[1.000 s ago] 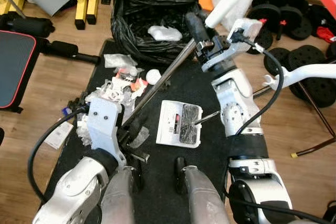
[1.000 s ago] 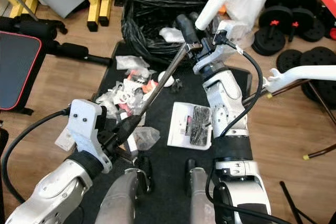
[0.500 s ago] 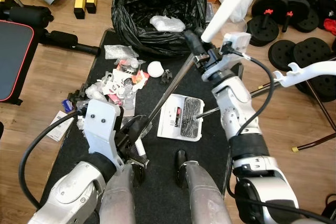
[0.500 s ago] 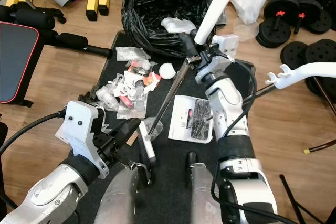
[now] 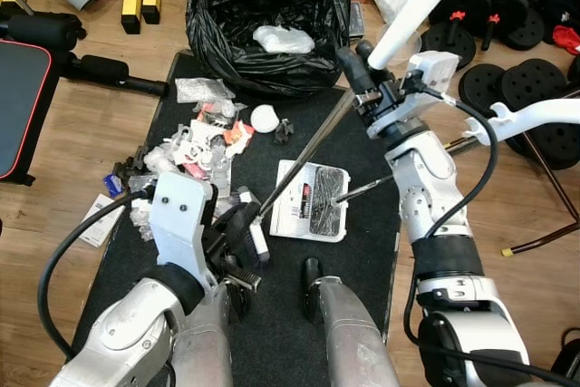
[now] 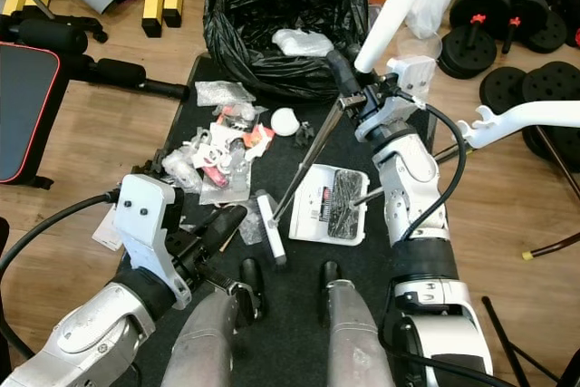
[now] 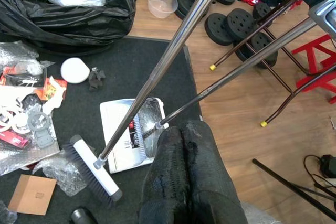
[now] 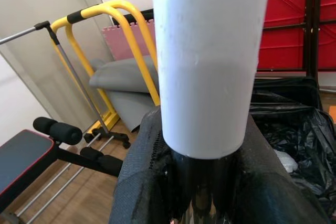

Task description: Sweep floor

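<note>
My right gripper [image 5: 362, 72] is shut on the broom where the white grip meets the metal shaft [image 5: 304, 156], and the white handle [image 8: 210, 61] stands between its fingers. The shaft slants down to the brush head [image 5: 251, 235], which rests on the black mat [image 5: 362, 251]. My left gripper [image 7: 181, 136] is shut with nothing between its fingers, high above the mat and the brush head. The white dustpan [image 5: 292, 206] lies flat just right of the brush, with its thin rod handle leaning away. Scattered litter [image 5: 204, 147] sits on the mat's left side, in front of the open black rubbish bag [image 5: 263, 6].
A weight bench [image 5: 18, 88] stands at the left, with yellow stands at the back left. Weight plates and dumbbells [image 5: 517, 15] are at the right. A white rack arm [image 5: 535, 115] and thin metal legs cross the wooden floor on the right. My own legs fill the near edge.
The brush head has slid along the mat toward the dustpan and now lies well below my left gripper. My right gripper has shifted slightly right with the handle. The camera has also moved.
</note>
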Robot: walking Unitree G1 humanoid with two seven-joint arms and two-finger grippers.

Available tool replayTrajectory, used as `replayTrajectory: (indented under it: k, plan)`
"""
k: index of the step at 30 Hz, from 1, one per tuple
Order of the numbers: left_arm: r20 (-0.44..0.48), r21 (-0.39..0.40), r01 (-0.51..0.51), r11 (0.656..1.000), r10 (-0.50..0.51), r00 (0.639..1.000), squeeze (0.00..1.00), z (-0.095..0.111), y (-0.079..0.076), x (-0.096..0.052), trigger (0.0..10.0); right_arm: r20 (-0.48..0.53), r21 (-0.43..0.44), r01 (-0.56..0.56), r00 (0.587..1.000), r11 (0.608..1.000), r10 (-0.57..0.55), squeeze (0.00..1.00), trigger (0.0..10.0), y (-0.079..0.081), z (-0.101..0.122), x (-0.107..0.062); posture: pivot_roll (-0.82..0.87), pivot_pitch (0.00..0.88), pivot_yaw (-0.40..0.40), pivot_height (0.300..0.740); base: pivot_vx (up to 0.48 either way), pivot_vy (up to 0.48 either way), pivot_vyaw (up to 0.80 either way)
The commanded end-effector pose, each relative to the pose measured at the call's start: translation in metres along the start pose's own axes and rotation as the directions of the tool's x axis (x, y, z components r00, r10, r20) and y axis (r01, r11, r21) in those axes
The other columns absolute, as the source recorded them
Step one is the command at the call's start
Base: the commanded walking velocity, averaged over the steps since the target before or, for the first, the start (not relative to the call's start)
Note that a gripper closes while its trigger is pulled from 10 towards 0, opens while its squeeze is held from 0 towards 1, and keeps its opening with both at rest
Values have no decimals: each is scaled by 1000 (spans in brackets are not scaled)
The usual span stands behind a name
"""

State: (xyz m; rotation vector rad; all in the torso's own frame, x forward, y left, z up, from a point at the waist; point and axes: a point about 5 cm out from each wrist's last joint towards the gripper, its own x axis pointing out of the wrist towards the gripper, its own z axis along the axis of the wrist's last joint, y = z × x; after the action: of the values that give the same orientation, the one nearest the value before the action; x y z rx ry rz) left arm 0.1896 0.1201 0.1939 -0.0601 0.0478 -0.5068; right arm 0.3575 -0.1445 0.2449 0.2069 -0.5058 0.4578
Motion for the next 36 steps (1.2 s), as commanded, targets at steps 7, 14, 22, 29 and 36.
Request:
replayTrajectory:
  k: [7, 14, 22, 29, 36]
  plan:
    - [-28, -21, -27, 999, 27, 999, 0, -5, -2, -1, 10000, 26, -72, 30, 999, 997, -28, 0, 10000, -7, 14, -3, -27, 527, -114, 740, 0, 0, 0]
    - [-28, -24, -26, 999, 26, 999, 0, -5, -2, 0, 10000, 129, -134, 85, 989, 987, -68, 0, 10000, -14, 52, 5, -31, 526, -114, 740, 0, 0, 0]
    - [-28, -29, -24, 999, 24, 999, 0, -6, -3, 1, 10000, 395, 149, 1, 917, 989, -61, 0, 10000, 1, 108, 25, -38, 520, -123, 740, 0, 0, 0]
    - [-25, -34, -24, 999, 23, 999, 0, -5, -5, 0, 10000, 347, 201, -4, 935, 980, -67, 0, 10000, 5, 84, 31, -30, 526, -129, 740, 0, 0, 0]
    - [-24, -41, -27, 999, 26, 999, 0, -4, -8, -4, 10000, 122, 147, 37, 991, 988, -55, 0, 10000, 15, 11, 28, -4, 534, -126, 740, 0, 0, 0]
